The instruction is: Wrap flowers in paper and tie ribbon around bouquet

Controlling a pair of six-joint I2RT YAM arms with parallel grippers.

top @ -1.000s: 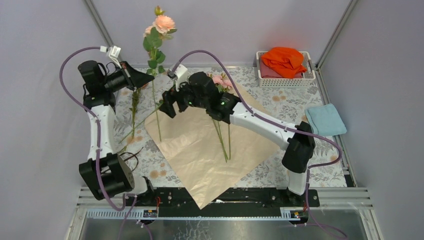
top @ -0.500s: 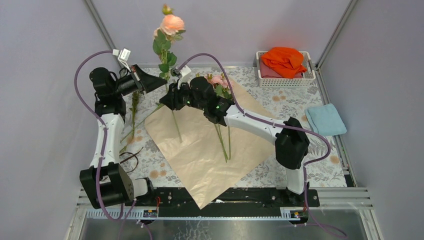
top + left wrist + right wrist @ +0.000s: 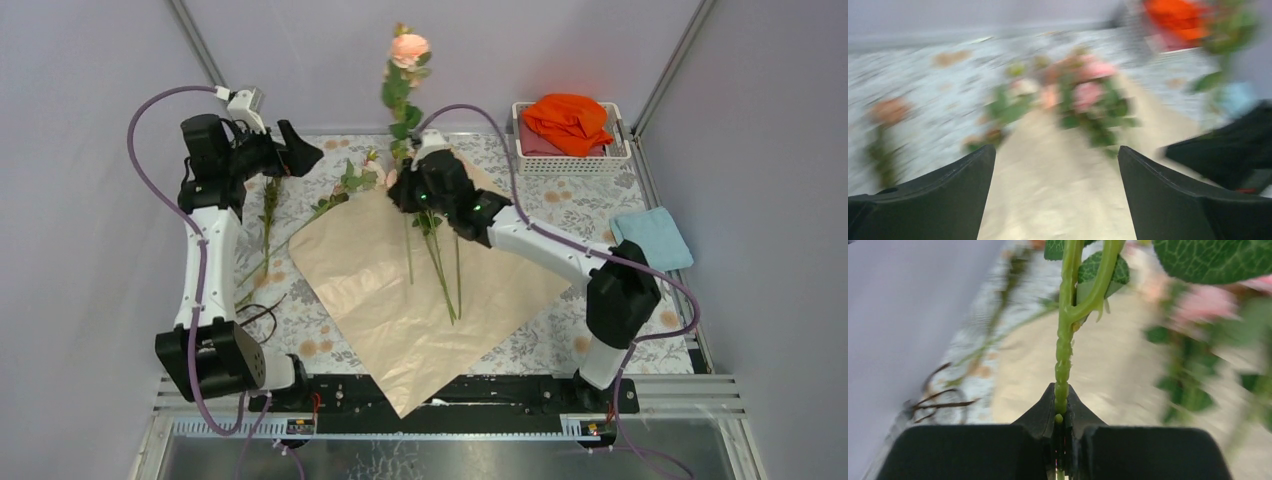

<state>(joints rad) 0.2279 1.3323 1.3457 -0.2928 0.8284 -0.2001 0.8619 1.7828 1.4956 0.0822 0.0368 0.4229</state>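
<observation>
My right gripper (image 3: 403, 192) is shut on the green stem (image 3: 1064, 350) of one flower, which stands upright over the table with its peach-pink bloom (image 3: 410, 48) high up. In the right wrist view the stem is pinched between my right gripper (image 3: 1062, 407). The tan paper (image 3: 420, 290) lies flat like a diamond, with more flower stems (image 3: 443, 270) lying on it. My left gripper (image 3: 303, 150) hangs open and empty at the paper's far left, apart from the flower. Its view is blurred: left gripper (image 3: 1055, 160), pink blooms (image 3: 1088, 87), paper (image 3: 1058, 200). The dark ribbon (image 3: 255, 315) lies curled left of the paper.
A white basket (image 3: 612, 160) with an orange cloth (image 3: 568, 120) stands at the back right. A light blue cloth (image 3: 650, 240) lies at the right edge. A leafy sprig (image 3: 268, 205) lies on the floral table cover (image 3: 600, 200) near the left arm.
The flower has passed from the left gripper to the right. The left gripper opened; the right shut on the stem and carried it right.
</observation>
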